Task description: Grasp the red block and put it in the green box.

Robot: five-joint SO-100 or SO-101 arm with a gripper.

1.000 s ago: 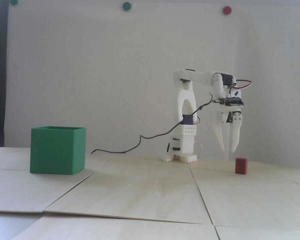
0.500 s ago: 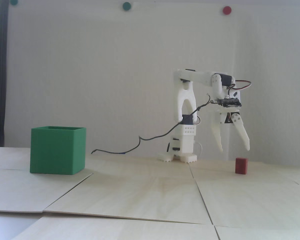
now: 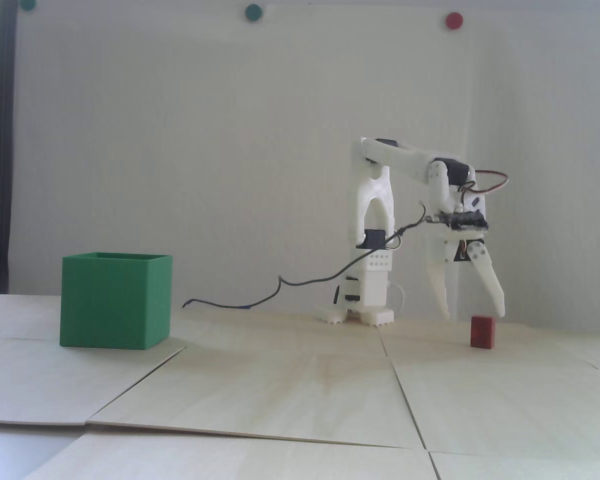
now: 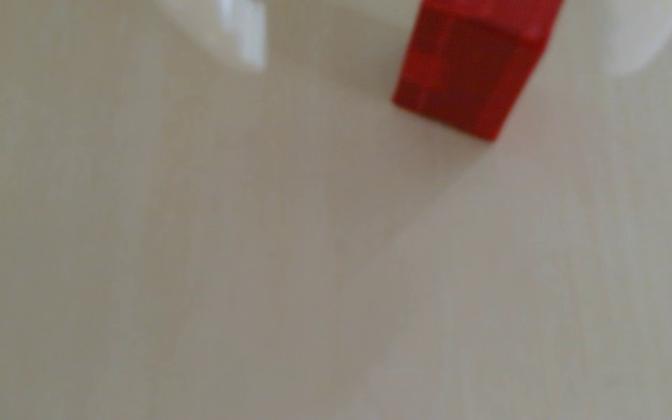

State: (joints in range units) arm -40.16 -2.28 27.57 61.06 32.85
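Note:
The red block (image 3: 482,331) stands on the pale wooden table at the right in the fixed view. In the wrist view the red block (image 4: 469,68) is blurred, at the top right, between the two white fingertips. My white gripper (image 3: 474,314) is open and points down, its fingertips spread just above and to either side of the block's top, not touching it. In the wrist view the gripper (image 4: 439,60) shows only as one fingertip (image 4: 245,36) on the left and one at the right edge. The green box (image 3: 115,300) stands at the left of the table, far from the gripper.
The arm's white base (image 3: 362,300) stands on the table behind, left of the block. A dark cable (image 3: 290,284) trails from the wrist down to the table toward the box. Seams between wooden panels (image 3: 395,370) cross the table. Green and red dots are on the wall.

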